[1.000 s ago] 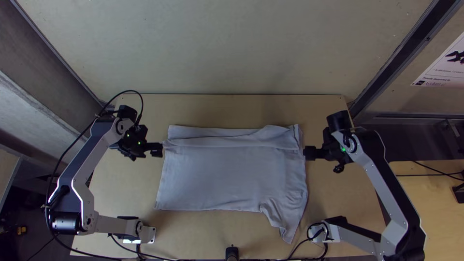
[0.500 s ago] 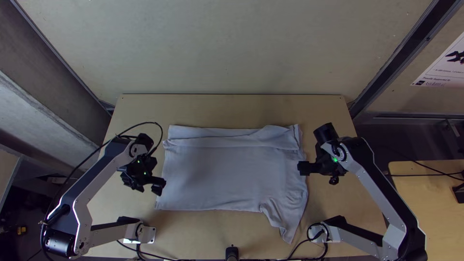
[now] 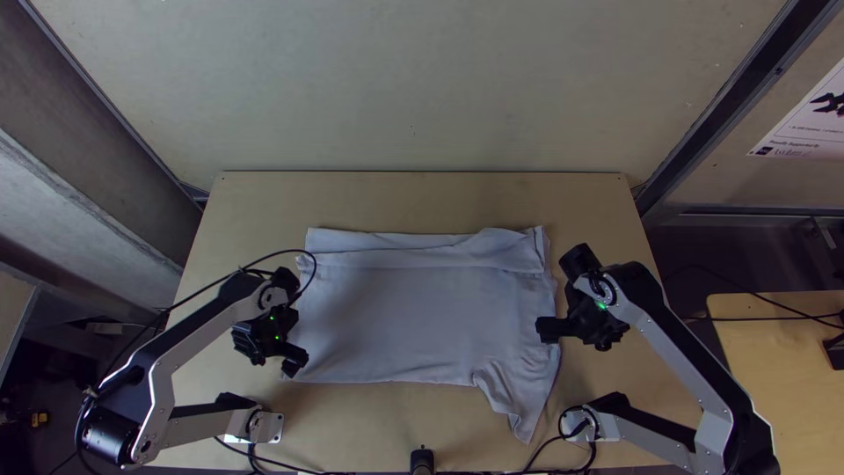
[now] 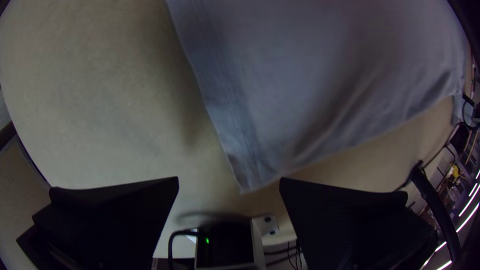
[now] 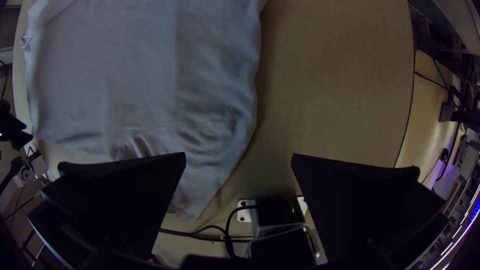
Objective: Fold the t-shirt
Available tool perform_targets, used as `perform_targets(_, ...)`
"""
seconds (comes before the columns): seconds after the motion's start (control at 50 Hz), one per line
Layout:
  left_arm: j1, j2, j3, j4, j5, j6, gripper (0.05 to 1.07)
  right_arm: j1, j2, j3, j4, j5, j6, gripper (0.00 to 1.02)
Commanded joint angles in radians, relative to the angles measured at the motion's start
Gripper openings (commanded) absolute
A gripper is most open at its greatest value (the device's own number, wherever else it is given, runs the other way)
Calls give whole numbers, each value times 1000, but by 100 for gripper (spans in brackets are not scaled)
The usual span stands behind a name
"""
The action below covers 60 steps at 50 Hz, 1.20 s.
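Note:
Across the middle of the table lies the pale grey-blue t-shirt, spread flat with a folded band along its far edge and a sleeve sticking out at its near right. My left gripper is over the shirt's near left corner. In the left wrist view that gripper stands open, with the corner of the cloth beyond the gap. My right gripper is above the shirt's right edge. The right wrist view shows this gripper open too, the sleeve part of the cloth lying below its fingers.
The light wooden table has bare wood beyond the shirt and at both sides. Black cables run along its near edge, where a small black post stands. A second wooden table is at the far right.
The left gripper has come from the shirt's far left side toward the near left corner. My right gripper has shifted nearer and slightly left along the right edge. The shirt has stayed put.

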Motion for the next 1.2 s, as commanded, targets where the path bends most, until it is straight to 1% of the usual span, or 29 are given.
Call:
perform_targets(0.0,-18,64,-51,22,-15,-35,101,9,-19,-31,-19,-10,15,97)
perform_targets(0.04,-23,77,-51,44,-15,-44,101,9,-19,-35,-19,-10,13,97)
perform_targets(0.16,-51,97,-52,47,-12,-56,100,9,-16,-54,-19,-22,12,95)
perform_targets(0.24,-63,112,-46,56,-12,-65,85,9,-15,-77,-15,-28,12,95)
perform_targets(0.3,-66,110,-45,65,-12,-65,64,11,-16,-99,-9,-31,10,92)
perform_targets(0.34,-83,101,-40,73,-17,-68,54,9,-16,-111,-9,-37,10,92)
perform_targets(0.38,-95,81,-34,81,-34,-73,40,11,-15,-123,-9,-43,12,92)
perform_targets(0.4,-106,67,-34,82,-38,-73,31,12,-13,-130,-9,-45,12,92)
perform_targets(0.42,-118,55,-32,88,-40,-67,21,16,-13,-136,-9,-45,13,92)
perform_targets(0.44,-129,44,-31,105,-38,-47,7,20,-13,-140,-9,-45,15,92)
perform_targets(0.46,-132,41,-26,110,-38,-39,9,25,-11,-145,-9,-45,15,92)
perform_targets(0.52,-126,46,-11,73,-21,-30,8,42,-4,-157,-13,-45,21,92)
perform_targets(0.56,-127,46,-5,71,-20,-29,8,54,1,-168,-13,-46,41,92)
perform_targets(0.64,-126,38,14,59,-6,-29,8,66,7,-194,-12,-57,56,92)
perform_targets(0.8,-123,35,50,52,5,-39,8,91,82,-251,5,-117,69,92)
perform_targets(0.9,-123,37,53,52,6,-44,8,121,119,-288,48,-131,84,92)
perform_targets(0.94,-123,37,52,50,8,-47,8,126,131,-294,60,-141,84,92)
perform_targets(1.0,-123,35,50,52,12,-49,8,129,147,-295,86,-151,84,87)
perform_targets(1.04,-123,35,50,52,14,-49,8,131,159,-301,108,-157,82,86)
perform_targets(1.18,-121,35,53,59,34,-50,8,143,229,-308,159,-161,75,86)
